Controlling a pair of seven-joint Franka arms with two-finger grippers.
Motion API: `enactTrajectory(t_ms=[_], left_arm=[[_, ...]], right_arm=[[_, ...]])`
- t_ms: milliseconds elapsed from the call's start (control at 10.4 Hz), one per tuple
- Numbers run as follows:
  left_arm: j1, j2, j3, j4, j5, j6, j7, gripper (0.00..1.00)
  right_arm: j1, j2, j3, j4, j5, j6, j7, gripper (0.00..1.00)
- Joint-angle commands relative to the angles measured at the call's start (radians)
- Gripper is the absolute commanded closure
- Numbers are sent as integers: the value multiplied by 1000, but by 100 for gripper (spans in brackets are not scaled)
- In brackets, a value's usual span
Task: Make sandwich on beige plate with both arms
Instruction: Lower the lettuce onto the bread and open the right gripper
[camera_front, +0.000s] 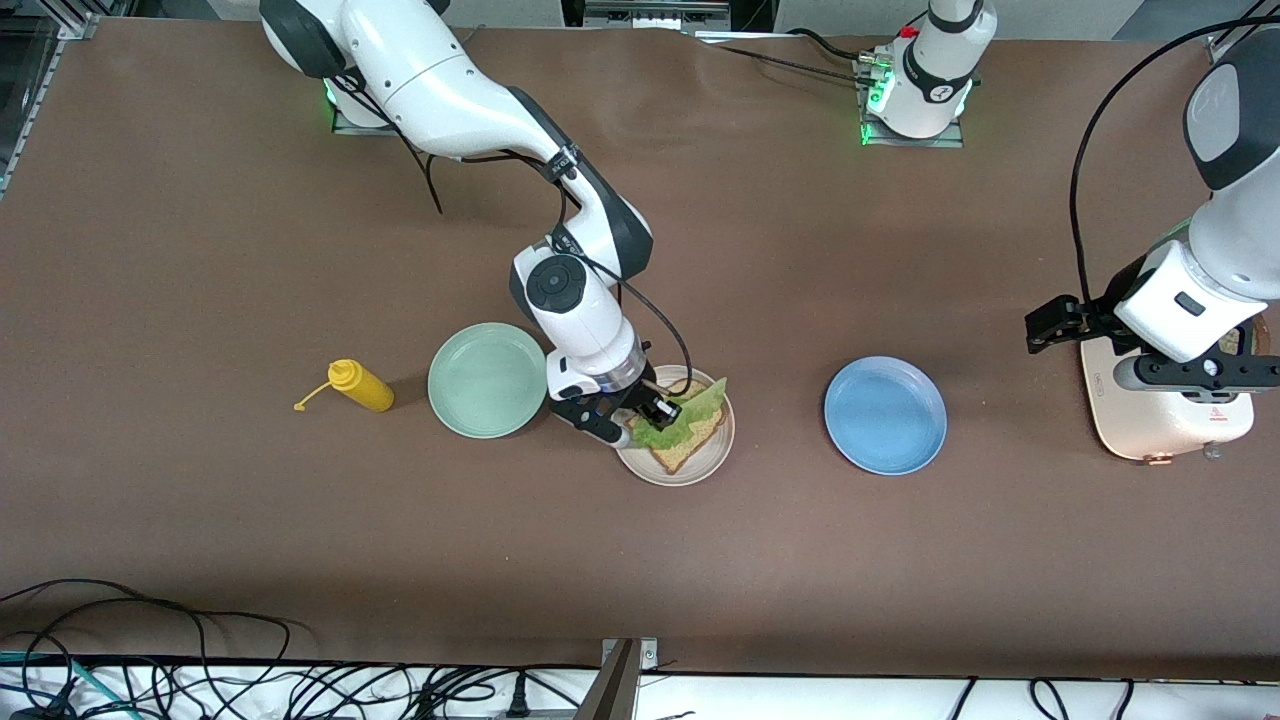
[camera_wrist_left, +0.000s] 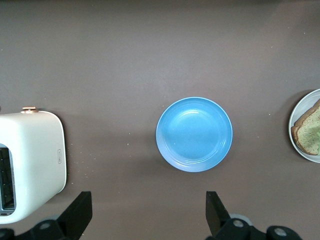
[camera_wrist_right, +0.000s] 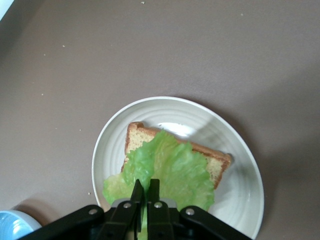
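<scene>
The right gripper (camera_wrist_right: 145, 192) is pinching the lettuce leaf (camera_wrist_right: 165, 167) lying on the bread slice (camera_wrist_right: 212, 165) in the beige plate (camera_front: 712, 455), while the left gripper (camera_wrist_left: 147, 212) is hanging spread over the bench (camera_front: 250, 250) near the toaster (camera_wrist_left: 30, 160)

We see a pale beige plate (camera_front: 716, 459) carrying a speckled brown bread slice (camera_front: 690, 448) with darker crust under a ruffled green lettuce leaf (camera_front: 688, 418). Alongside lie a mint green plate (camera_front: 487, 380), a blue plate (camera_front: 886, 415), a yellow squeeze bottle (camera_front: 362, 386) and a cream toaster (camera_front: 1160, 420) on the brown table (camera_front: 250, 250).
</scene>
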Motion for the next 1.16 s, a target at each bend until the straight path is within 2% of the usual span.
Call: enactTrajectory(t_ms=[0, 97, 193, 290, 772, 1062], left_arm=[[-6, 12, 5, 25, 29, -2, 16, 0], [-6, 12, 5, 25, 30, -2, 16, 0], [-5, 12, 5, 25, 30, -2, 16, 0], [-3, 12, 5, 25, 29, -2, 16, 0], [-6, 12, 5, 25, 30, -2, 16, 0], [-6, 10, 5, 25, 30, -2, 16, 0]], right_arm=[[18, -10, -28, -29, 21, 35, 11, 100], [18, -10, -34, -29, 21, 38, 11, 100], [18, -10, -36, -30, 21, 38, 9, 64], [21, -8, -37, -32, 9, 40, -9, 1], [21, -28, -40, -38, -8, 28, -34, 0], [-44, -205, -33, -263, -3, 15, -193, 0]])
